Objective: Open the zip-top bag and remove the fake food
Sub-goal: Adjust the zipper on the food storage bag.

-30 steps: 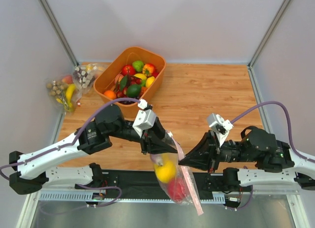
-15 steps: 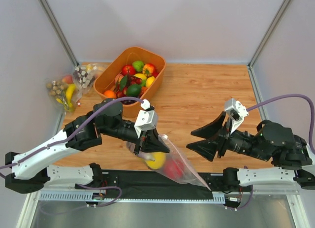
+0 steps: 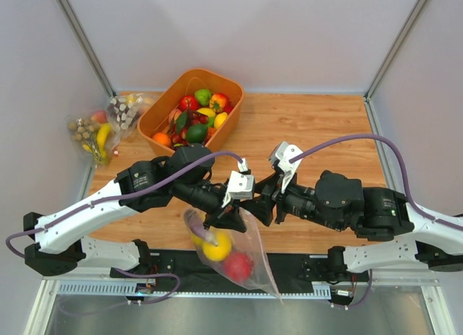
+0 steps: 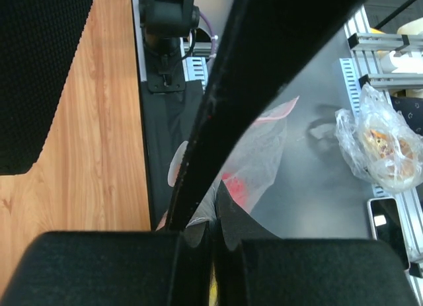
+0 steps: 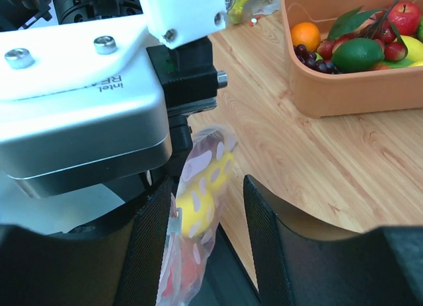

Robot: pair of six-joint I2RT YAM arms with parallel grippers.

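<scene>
Clear plastic bag (image 3: 255, 242) hangs from the left gripper (image 3: 230, 213), whose fingers are pressed together on the bag's top edge. The bag droops past the near edge of the table (image 3: 311, 125). Fake food (image 3: 217, 247) is inside: a yellow one on top, a red apple (image 3: 238, 266) below it. Right gripper (image 3: 259, 205) is just beside the left, jaws apart, with nothing between them and the bag hanging lower down. Cannot tell whether they touch it. Orange bin (image 3: 160, 111) of produce sits at the table's far left, well apart. Other clear bags (image 3: 98, 132) lie beside it.
</scene>
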